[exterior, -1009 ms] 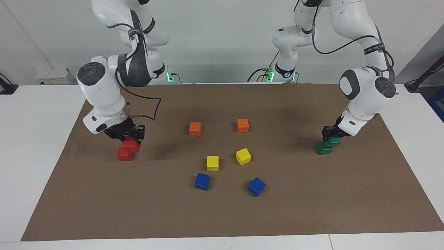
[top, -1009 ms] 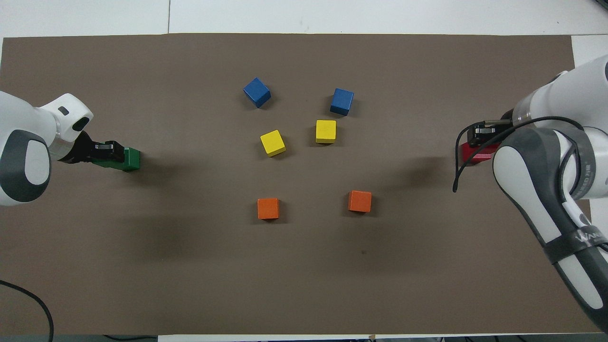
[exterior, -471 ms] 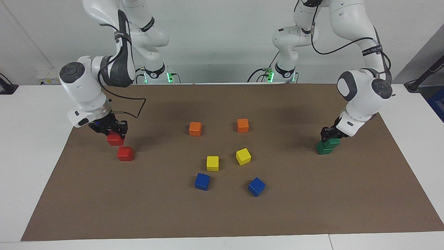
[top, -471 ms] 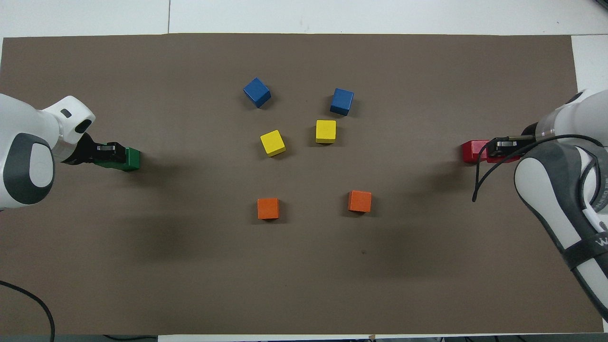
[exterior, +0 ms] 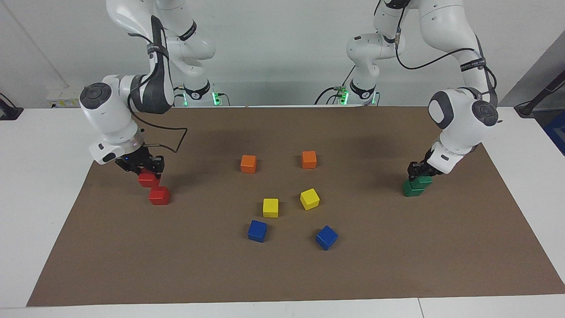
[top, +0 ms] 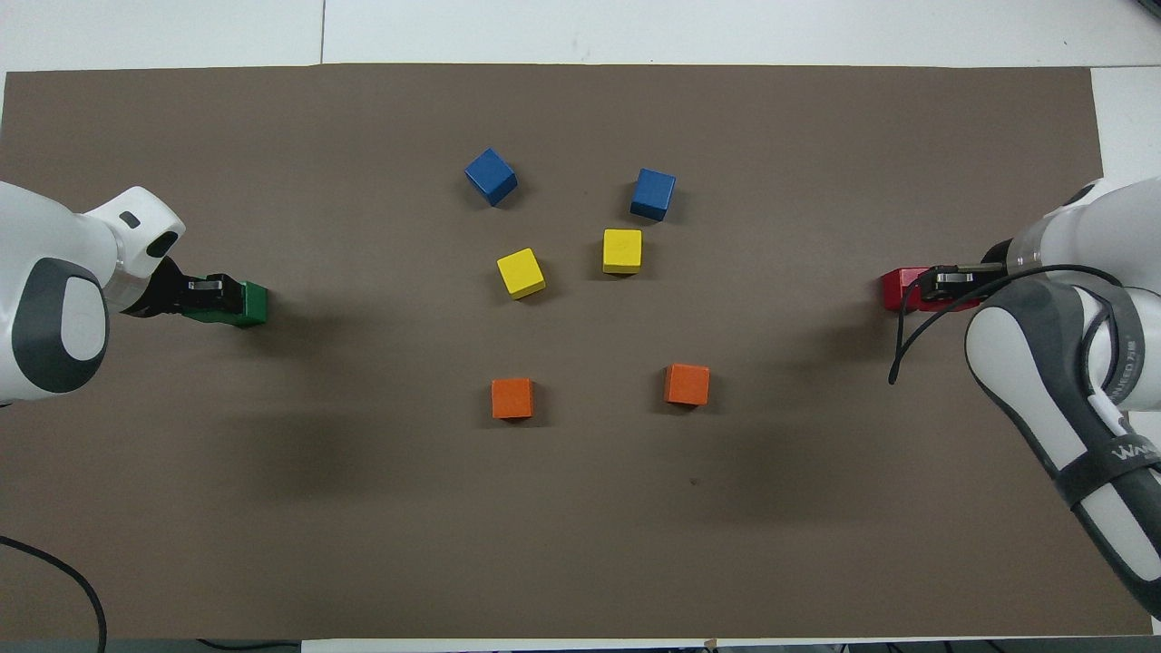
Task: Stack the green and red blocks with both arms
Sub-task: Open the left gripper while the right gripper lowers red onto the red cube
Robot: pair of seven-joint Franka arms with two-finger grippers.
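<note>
My right gripper [exterior: 147, 173] is shut on a red block [exterior: 148, 180] and holds it well above the mat. That block hangs beside the second red block [exterior: 159, 195], toward the right arm's end of the table and apart from it. In the overhead view the right gripper [top: 943, 283] covers the held block, and the lying red block [top: 898, 288] shows beside it. My left gripper [exterior: 419, 173] is shut on a green block [exterior: 425, 180], which sits offset over the other green block [exterior: 412, 189]. I cannot tell whether the two green blocks touch. Overhead, the left gripper [top: 207, 292] meets the lower green block [top: 252, 304].
Two orange cubes [exterior: 248, 164] [exterior: 309, 159], two yellow cubes [exterior: 270, 207] [exterior: 309, 198] and two blue cubes [exterior: 257, 231] [exterior: 326, 237] lie in the middle of the brown mat [exterior: 397, 265]. White table borders the mat.
My right gripper carried its red block off the other red block, toward the right arm's end of the table, then edged slightly back. The left gripper and green blocks barely moved.
</note>
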